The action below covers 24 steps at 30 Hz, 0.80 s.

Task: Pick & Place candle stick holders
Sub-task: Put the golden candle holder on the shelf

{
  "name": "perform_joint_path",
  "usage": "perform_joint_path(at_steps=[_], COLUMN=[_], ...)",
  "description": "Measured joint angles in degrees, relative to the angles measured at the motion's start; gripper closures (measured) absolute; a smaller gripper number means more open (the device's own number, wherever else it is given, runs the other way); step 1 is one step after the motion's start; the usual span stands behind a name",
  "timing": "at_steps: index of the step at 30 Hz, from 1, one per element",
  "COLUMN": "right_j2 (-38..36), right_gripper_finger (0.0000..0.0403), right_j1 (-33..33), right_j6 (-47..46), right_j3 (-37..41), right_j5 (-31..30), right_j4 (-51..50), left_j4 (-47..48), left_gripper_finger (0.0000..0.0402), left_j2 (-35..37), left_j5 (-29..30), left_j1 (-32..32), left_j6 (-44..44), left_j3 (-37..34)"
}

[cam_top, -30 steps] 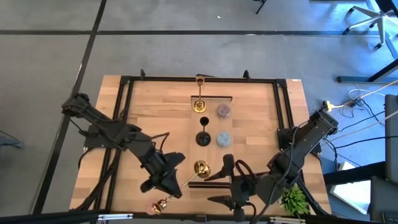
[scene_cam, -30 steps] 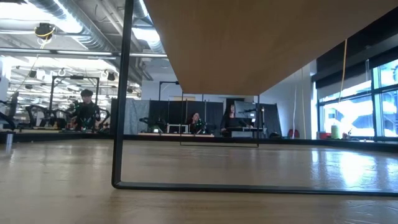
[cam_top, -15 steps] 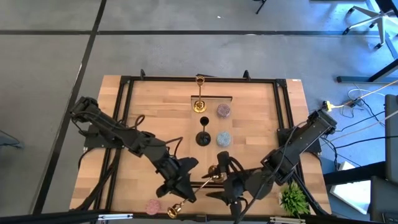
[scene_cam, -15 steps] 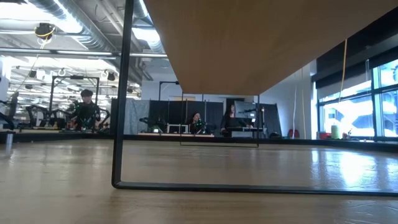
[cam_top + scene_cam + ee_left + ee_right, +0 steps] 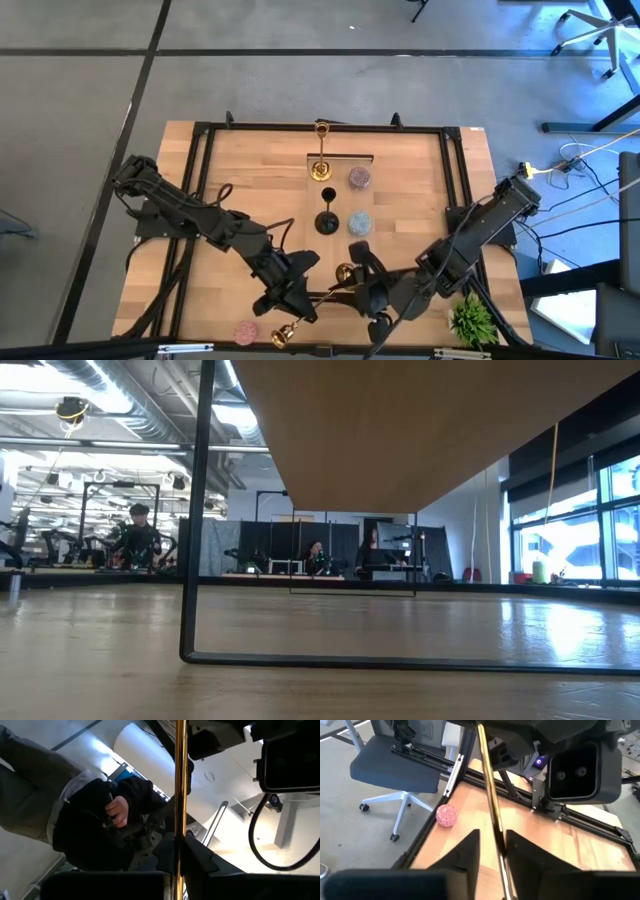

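Over the last second the gold candle stick holder (image 5: 318, 300) is held off the counter (image 5: 260, 190), tipped onto its side. A second ago it is held high by the left gripper (image 5: 296, 297) alone, with its cup end near the front edge. Half a second ago the right gripper (image 5: 362, 290) closes in on it. Now both grippers are set on the one stem, and the right gripper is drawn slightly nearer the base end than half a second ago. This is judged to be a handover between arms, not yet completed.

The holder now lies slanted above the front of the counter, with its cup end (image 5: 284, 334) near the front edge and its round base (image 5: 344, 272) toward the centre.

Left fingers (image 5: 200, 857): nearly closed, clamped on the gold stem (image 5: 180, 795), which runs straight between them in the left wrist view.

Right fingers (image 5: 470, 850): narrowly parted, with the stem (image 5: 490, 795) passing between them. Whether firm contact is made cannot be told from the right wrist view.

The other holders are unchanged: a tall gold one (image 5: 321, 150), a black one (image 5: 327, 221), a mauve one (image 5: 359, 178) and a light-blue one (image 5: 359, 224) stand near the centre. The pink one (image 5: 244, 332) lies at the front edge.
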State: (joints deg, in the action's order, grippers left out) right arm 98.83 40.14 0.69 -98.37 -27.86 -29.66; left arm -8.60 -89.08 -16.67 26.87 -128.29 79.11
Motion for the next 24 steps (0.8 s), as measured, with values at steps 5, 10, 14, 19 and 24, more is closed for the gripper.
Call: perform_joint_path(at_steps=[5, 10, 14, 19, 24], right_j2=[0.0, 0.2, 0.4, 0.4, 0.4], right_gripper_finger=[0.0344, 0.0347, 0.035, 0.0383, 0.039], right_j1=[-1.1, -2.3, -2.8, -2.9, -2.6], right_j6=[0.1, 0.1, -0.3, -2.0, -4.7], right_j3=[0.0, 0.0, 0.0, 0.0, 0.0], right_j5=[1.7, 3.7, 4.0, 3.9, 4.1], right_j4=[-1.3, -2.2, -3.1, -4.1, -4.9], left_j4=[0.1, -0.6, -0.7, -0.6, 1.1], left_gripper_finger=[0.039, 0.039, 0.039, 0.039, 0.0386], left_j2=[0.0, 0.0, 0.0, 0.1, 0.2], left_j5=[0.0, 0.2, 0.4, 0.2, 0.4], left_j1=[-0.2, -0.7, -0.8, -0.8, -0.9], left_j6=[0.0, 0.8, 1.2, 1.0, 1.7], left_j3=[0.0, 0.0, 0.0, 0.0, 0.0])
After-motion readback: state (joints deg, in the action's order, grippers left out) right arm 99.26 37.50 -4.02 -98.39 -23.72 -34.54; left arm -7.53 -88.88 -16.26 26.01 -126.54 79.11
